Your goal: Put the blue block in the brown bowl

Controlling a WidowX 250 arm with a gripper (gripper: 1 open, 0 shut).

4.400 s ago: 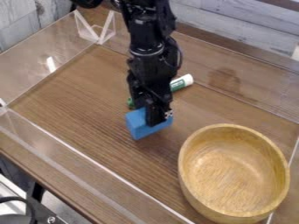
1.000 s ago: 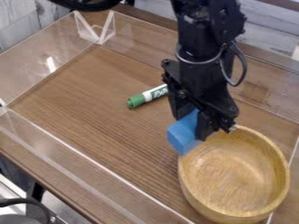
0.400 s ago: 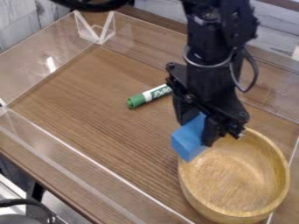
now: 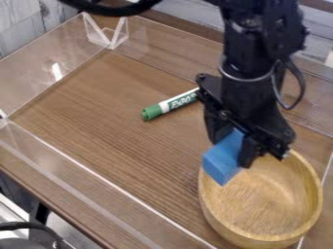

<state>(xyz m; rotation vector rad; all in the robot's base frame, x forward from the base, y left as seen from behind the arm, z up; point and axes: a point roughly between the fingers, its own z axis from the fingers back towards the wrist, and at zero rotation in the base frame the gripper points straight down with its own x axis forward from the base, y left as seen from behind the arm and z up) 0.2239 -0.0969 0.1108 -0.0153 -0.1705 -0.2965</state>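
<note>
While unreadable, marker (image 4: 170, 103) lettering; gripper (image 4: 244, 148) closed

Blue block (image 4: 224, 162): small, bright blue, matte, tilted, raised above the far-left rim of the brown bowl (image 4: 260, 227), a wide, round, light wooden vessel with thick rim, upright.

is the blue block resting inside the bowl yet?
No: the blue block hangs clamped in the gripper above the far-left rim of the brown bowl, not lying on its floor.
</note>
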